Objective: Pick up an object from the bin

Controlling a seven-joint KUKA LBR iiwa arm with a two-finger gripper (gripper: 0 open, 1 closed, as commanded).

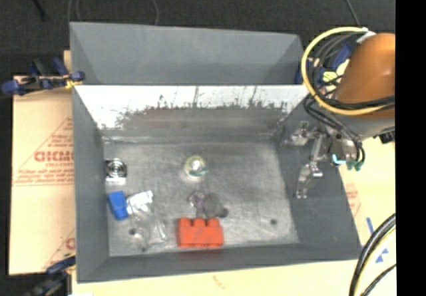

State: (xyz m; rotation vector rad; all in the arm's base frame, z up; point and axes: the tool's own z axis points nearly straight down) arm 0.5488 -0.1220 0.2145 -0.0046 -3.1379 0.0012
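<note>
My hand (307, 178) hangs by the right wall of the bin (186, 55), clenched or released I cannot tell, so the pick looks barely begun, the red block (200, 233) at the front edge and the dark lump (210, 204) behind it lying close together.

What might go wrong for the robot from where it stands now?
The gripper hangs over the bin's sloped right wall, away from every loose thing; coming straight down there, it would likely strike metal. The red block lies right beside a dark lump, so a grab might catch both or neither. The pale ball looks likely to roll off.
</note>
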